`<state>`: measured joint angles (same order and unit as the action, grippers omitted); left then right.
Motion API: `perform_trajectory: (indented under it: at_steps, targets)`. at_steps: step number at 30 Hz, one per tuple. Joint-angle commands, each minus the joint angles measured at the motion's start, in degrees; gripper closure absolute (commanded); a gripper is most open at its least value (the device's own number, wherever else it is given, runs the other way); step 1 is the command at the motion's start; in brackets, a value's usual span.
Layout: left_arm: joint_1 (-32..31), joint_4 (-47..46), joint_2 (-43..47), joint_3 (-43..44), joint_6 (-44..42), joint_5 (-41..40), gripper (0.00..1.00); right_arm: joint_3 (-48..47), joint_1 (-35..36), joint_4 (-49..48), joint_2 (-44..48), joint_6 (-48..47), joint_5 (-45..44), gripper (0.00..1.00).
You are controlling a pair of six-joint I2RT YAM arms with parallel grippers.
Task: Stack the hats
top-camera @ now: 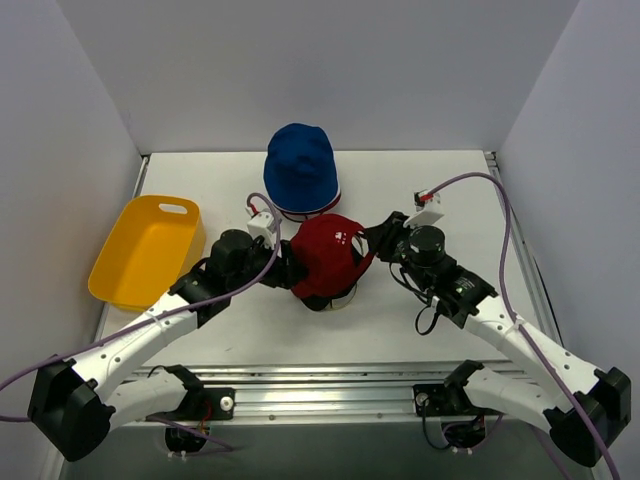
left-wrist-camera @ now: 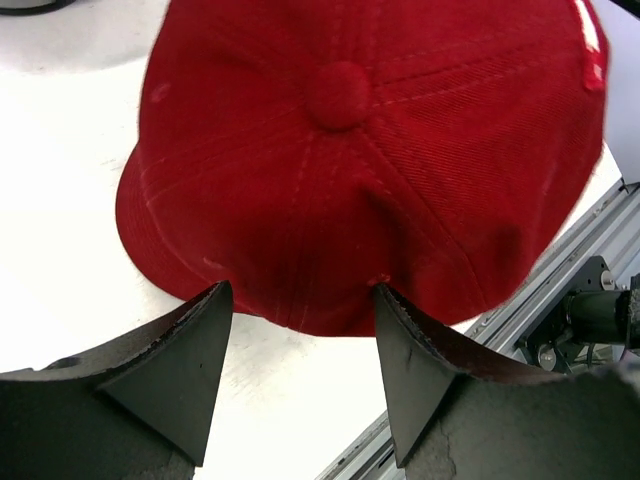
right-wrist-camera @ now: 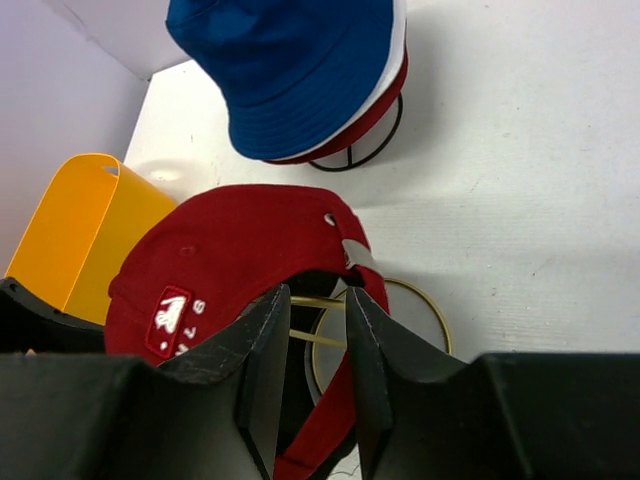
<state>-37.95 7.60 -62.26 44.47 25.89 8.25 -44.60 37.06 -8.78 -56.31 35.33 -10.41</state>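
Observation:
The red baseball cap [top-camera: 325, 258] sits tilted over a gold wire frame [right-wrist-camera: 425, 300] at the table's middle. My left gripper [top-camera: 285, 268] is open, with its fingertips [left-wrist-camera: 215, 295] touching the cap's [left-wrist-camera: 370, 150] near edge. My right gripper [top-camera: 375, 240] is at the cap's open back. Its jaws stand close together on the cap's red back strap [right-wrist-camera: 325, 425]. The blue hat [top-camera: 300, 170] sits at the back, on top of the white bucket hat [right-wrist-camera: 397, 60] and the dark red bucket hat [right-wrist-camera: 375, 115]. Only the rims of those two show.
A yellow plastic tub [top-camera: 145, 250] stands at the left, close to my left arm. A black wire frame [right-wrist-camera: 365, 155] holds the hat pile at the back. White walls enclose the table. An aluminium rail [top-camera: 330, 378] runs along the near edge.

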Motion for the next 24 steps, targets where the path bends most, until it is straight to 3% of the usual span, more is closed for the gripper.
perform_trajectory:
  at_steps: [1,12,24]
  targets:
    - [-1.33,-4.34,0.65,-0.7,-0.75,-1.49,0.34,0.21,0.03,-2.12,2.17,-0.88,1.89,0.74]
    - [-3.09,-5.83,5.56,-3.07,1.35,0.26,0.39,3.02,0.38,-1.33,2.08,0.53,0.13,0.75]
    - [-3.88,-5.75,7.6,-8.16,-1.01,0.45,0.34,7.33,0.65,6.49,13.86,3.69,-3.65,0.79]
